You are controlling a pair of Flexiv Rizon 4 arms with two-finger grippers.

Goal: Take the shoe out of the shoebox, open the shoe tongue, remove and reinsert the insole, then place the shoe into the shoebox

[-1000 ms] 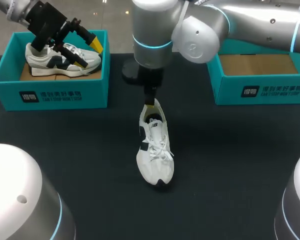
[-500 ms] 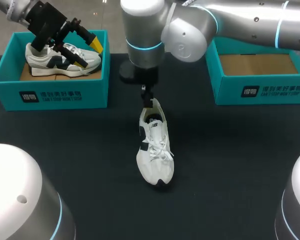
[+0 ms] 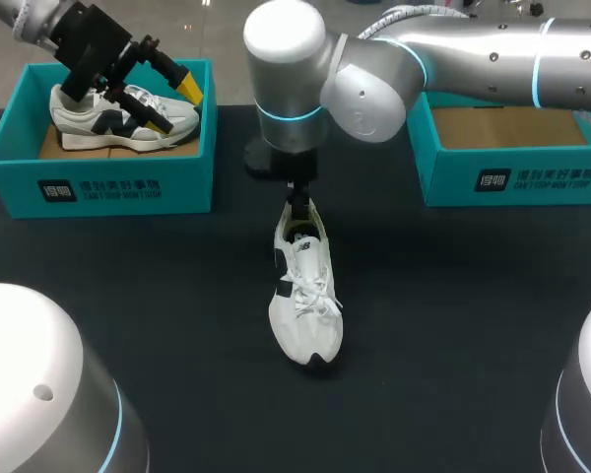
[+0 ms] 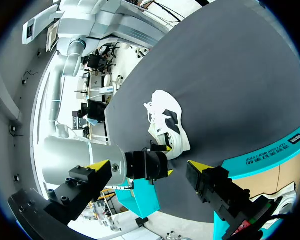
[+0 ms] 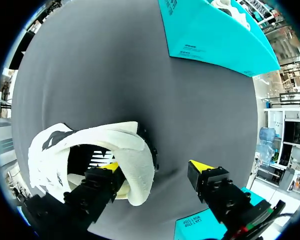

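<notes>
1. The white shoe point(image 3: 303, 291) stands on the surface point(image 3: 453, 325) with its heel collar between the right gripper's point(image 5: 156, 169) fingers. One finger is inside the opening and the other well outside, so the gripper is spread wide and not pinching.
2. The shoe is probably light, with a soft collar that folds and a stiffer sole.
3. The best hold is likely the heel counter, which leaves the tongue and insole free.
4. The left gripper point(image 3: 172, 103) is also spread wide, above a second shoe point(image 3: 118, 116) in its shoebox point(image 3: 108, 187).

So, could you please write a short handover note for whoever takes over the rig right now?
Left gripper: open, above the second shoe in the left shoebox.
Right gripper: open, one finger inside the white shoe at its heel opening, the other outside.
White shoe: on the table between the boxes; right shoebox holds no shoe.
Done: shoe out.
Left: open tongue, insole out and back, return shoe.
</notes>
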